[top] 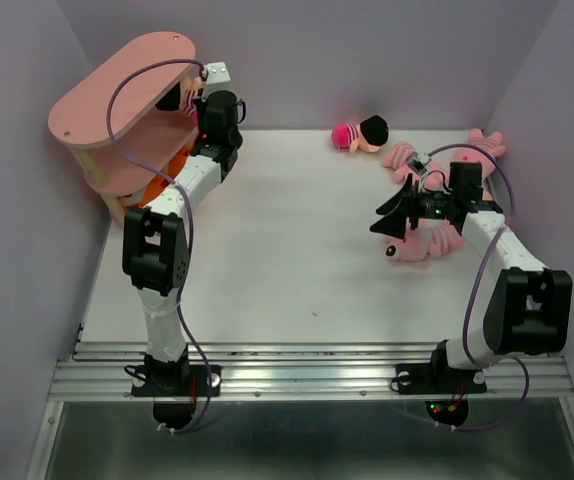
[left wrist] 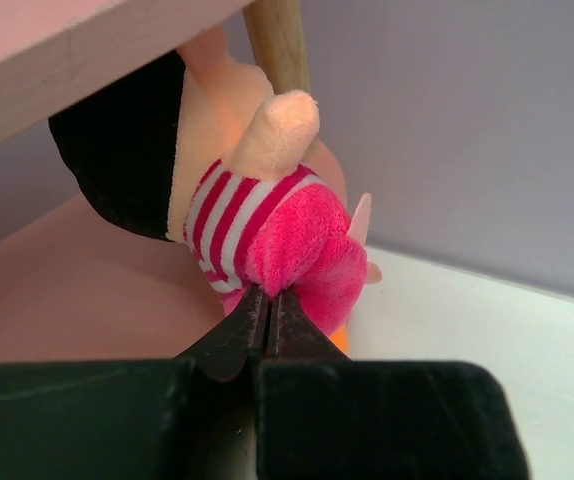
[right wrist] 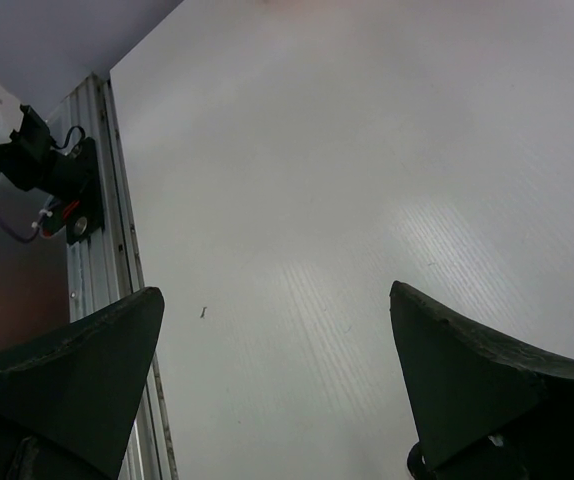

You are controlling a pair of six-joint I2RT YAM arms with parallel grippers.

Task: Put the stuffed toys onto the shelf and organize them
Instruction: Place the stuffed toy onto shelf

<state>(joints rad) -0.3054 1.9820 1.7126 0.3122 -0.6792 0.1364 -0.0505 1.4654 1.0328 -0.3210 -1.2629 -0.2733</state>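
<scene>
Two hands are sitting well apart. The left hand point(left wrist: 267, 303) is pinching the magenta end of a striped doll point(left wrist: 252, 215), holding it under the top board of the pink shelf point(top: 117, 85), just beside a wooden post point(left wrist: 279, 45). The right hand point(right wrist: 275, 295) is hanging wide open over the bench point(right wrist: 317, 150), near a pink striped animal point(top: 422, 245). Another doll point(top: 359, 133) is lying by the bench's far edge.
</scene>
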